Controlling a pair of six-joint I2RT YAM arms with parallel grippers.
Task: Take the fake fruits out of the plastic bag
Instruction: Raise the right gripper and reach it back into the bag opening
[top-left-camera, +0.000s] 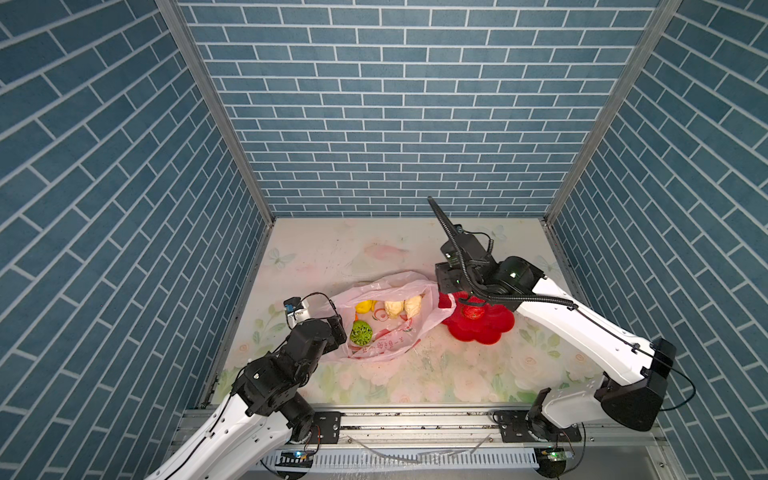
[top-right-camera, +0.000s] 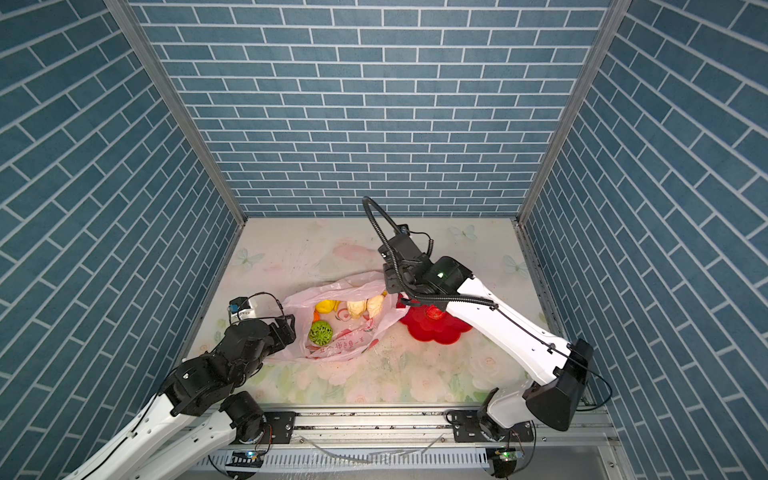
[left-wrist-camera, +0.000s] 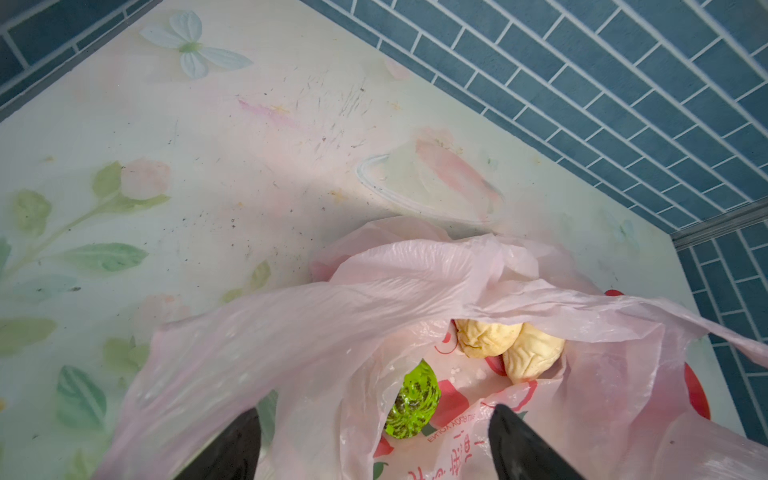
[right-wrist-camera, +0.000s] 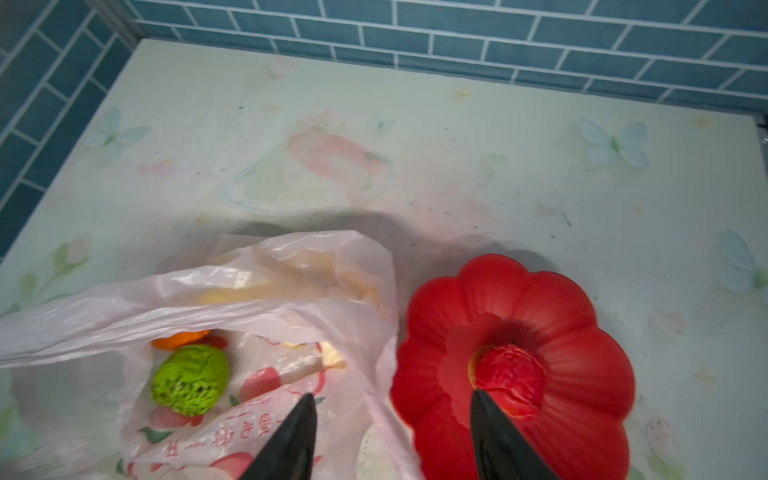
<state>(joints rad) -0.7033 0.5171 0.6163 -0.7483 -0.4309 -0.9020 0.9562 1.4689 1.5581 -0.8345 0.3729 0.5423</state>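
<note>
Black fingers (left-wrist-camera: 523, 444) of the left jaws fill the near edge of the left wrist view. They stand wide apart at the mouth of the plastic bag (left-wrist-camera: 291, 332) with nothing clamped between them, and pink film stretches across just beyond their tips. Inside the mouth lie a textured green fruit (left-wrist-camera: 411, 401) and, further in, two cream fruits (left-wrist-camera: 486, 338) touching each other.

The right jaws are parted too, and empty. One finger (right-wrist-camera: 291, 440) sits over the bag's printed side. Its partner sits over a red flower-shaped dish (right-wrist-camera: 582, 332), its tip right at a red fruit (right-wrist-camera: 509, 380) that rests in the dish's hollow. That wrist view also shows an orange fruit (right-wrist-camera: 178, 338) tucked behind the green one, under the bag's rim.

In both top views the bag lies slumped open in the middle of the bench (top-left-camera: 332, 249), its left end at the left jaws. A yellow fruit (top-left-camera: 364, 306) lies inside it beside the cream pair. The bag's edge overlaps the rim of the dish. Blue brick-patterned walls (top-left-camera: 374, 124) enclose the bench on three sides.
</note>
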